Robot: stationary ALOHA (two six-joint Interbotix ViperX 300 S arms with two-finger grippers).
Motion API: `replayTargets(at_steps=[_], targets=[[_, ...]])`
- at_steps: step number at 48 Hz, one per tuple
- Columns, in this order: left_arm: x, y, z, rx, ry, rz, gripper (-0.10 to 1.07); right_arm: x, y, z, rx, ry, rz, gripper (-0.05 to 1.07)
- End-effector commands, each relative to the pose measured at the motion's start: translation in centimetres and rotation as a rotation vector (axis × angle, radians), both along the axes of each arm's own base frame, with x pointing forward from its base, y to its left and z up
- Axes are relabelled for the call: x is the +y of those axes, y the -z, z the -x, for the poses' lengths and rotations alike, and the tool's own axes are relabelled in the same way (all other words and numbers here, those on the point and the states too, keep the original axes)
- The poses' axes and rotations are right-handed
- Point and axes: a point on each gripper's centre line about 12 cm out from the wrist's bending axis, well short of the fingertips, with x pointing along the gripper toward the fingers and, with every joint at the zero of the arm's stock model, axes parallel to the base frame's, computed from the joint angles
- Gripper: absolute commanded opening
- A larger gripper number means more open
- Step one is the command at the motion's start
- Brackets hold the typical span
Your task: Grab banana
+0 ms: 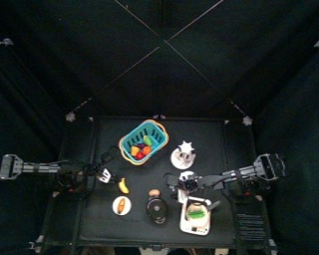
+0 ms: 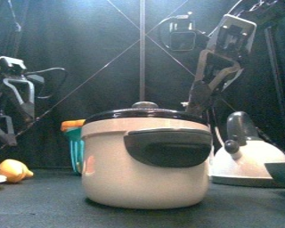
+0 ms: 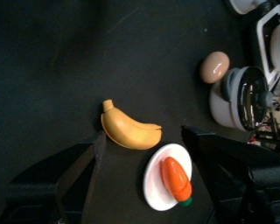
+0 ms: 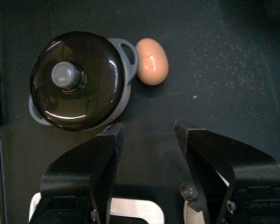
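Note:
The banana (image 3: 130,129) is small, curved and yellow-orange. It lies on the black table left of middle (image 1: 124,184) and shows low at the far left in the front view (image 2: 14,169). My left gripper (image 1: 107,179) is open just left of the banana. In the left wrist view the gripper (image 3: 146,138) has one jaw on each side of the banana, not touching it. My right gripper (image 1: 179,182) is open and empty over the table's right middle. In the right wrist view the gripper (image 4: 149,136) hovers near a pot and an egg.
A white plate (image 3: 154,179) with an orange carrot-like item (image 3: 174,178) lies beside the banana. A cream pot with a black lid (image 2: 145,156) and a brown egg (image 4: 152,59) sit near the front. A teal basket (image 1: 143,141) and a white kettle (image 1: 185,152) stand behind.

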Motion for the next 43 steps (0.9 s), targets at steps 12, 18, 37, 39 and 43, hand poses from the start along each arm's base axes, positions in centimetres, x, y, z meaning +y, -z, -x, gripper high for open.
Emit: replayTargets(at_steps=[12, 18, 37, 39, 43], targets=[[2.5, -3.2, -1.3, 0.182, -0.049, -0.045, 1.00, -0.1, -1.0, -0.3, -0.031, 0.005, -0.003, 0.86], [2.7, -4.1, -0.9, 0.287, -0.128, -0.086, 1.00, 0.0, -0.8, -0.2, -0.026, 0.002, -0.005, 0.86], [-3.5, -2.7, -3.7, 0.278, -0.281, -0.151, 1.01, 0.1, -0.9, -0.5, -0.028, -0.001, -0.002, 0.86], [-3.8, -2.3, -4.1, 0.283, -0.298, -0.160, 1.01, 0.1, -0.9, -0.6, -0.029, -0.001, -0.003, 0.86], [-4.3, -1.4, -4.6, 0.309, -0.317, -0.149, 1.01, 0.1, -0.8, -0.7, -0.027, -0.001, -0.003, 0.86]])
